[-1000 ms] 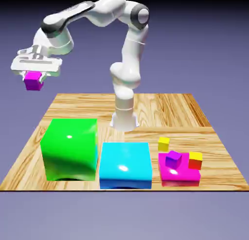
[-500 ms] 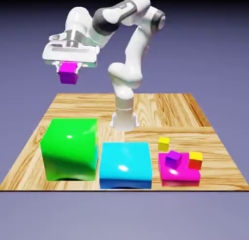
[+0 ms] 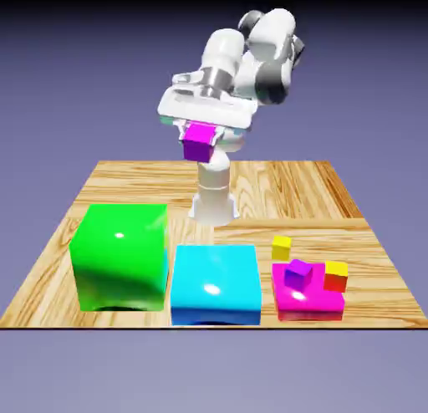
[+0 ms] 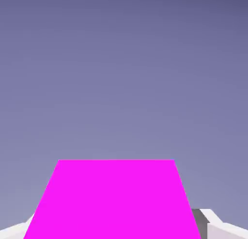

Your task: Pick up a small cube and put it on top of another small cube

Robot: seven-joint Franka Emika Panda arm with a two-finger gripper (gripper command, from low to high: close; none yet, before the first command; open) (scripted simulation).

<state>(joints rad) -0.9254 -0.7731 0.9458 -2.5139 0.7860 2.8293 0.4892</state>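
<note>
the two-finger gripper (image 3: 201, 140) is clamped on the tiny glossy magenta-pink cube (image 3: 199, 141), which hangs between its jaws high above the wooden table (image 3: 276, 186); in the hand view the cube (image 4: 114, 199) fills the lower middle against plain backdrop. it looks light, rigid and slick, best pinched on flat opposite sides. far below and forward sit the small darker purple cube (image 3: 298, 274), a red cube (image 3: 336, 275) and a yellow cube (image 3: 282, 247). no writing shows anywhere.
</note>
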